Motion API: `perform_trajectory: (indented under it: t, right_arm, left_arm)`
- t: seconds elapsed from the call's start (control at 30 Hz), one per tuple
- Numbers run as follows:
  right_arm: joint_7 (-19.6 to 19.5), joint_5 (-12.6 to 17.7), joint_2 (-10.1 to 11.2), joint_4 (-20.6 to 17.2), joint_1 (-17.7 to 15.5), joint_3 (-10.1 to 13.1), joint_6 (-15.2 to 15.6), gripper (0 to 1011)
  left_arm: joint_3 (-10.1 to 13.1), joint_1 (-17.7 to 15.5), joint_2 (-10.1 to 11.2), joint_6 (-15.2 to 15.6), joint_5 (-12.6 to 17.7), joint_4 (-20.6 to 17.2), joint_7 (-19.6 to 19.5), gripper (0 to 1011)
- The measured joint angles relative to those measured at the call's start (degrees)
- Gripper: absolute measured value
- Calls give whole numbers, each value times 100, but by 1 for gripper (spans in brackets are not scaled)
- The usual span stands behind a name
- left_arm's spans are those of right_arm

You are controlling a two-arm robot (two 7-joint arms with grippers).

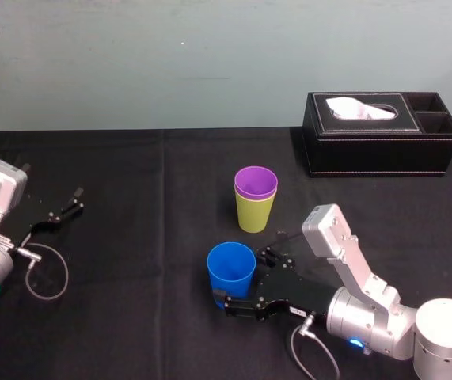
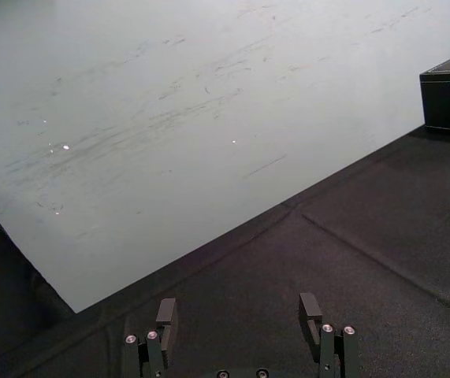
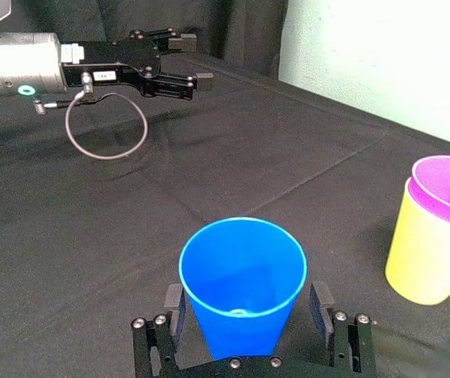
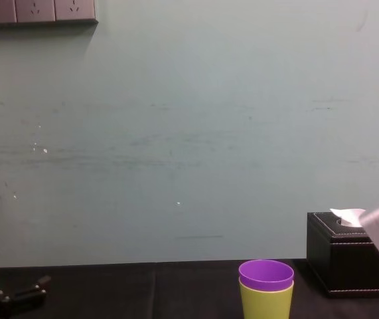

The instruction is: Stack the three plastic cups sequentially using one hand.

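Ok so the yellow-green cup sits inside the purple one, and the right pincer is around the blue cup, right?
No, reversed: the purple cup sits inside the yellow-green cup, as the head view shows. The right pincer is around the blue cup; the left pincer rests idle at far left.

Black-clothed table (image 1: 146, 237) bears blue cup (image 1: 231, 271), yellow-green cup (image 1: 254, 214), tissue box (image 1: 380, 148).

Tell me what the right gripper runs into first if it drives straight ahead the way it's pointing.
The blue cup: it stands upright between the open jaws of the right gripper, so it would likely be hit almost at once.
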Motion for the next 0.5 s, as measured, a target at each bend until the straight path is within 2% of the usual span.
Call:
perform_trajectory:
  t: [0.5]
  right_arm:
    - [3, -46, -67, 21, 77, -41, 40, 998]
  left_arm:
    - [0, 0, 0, 0, 0, 0, 0, 1010]
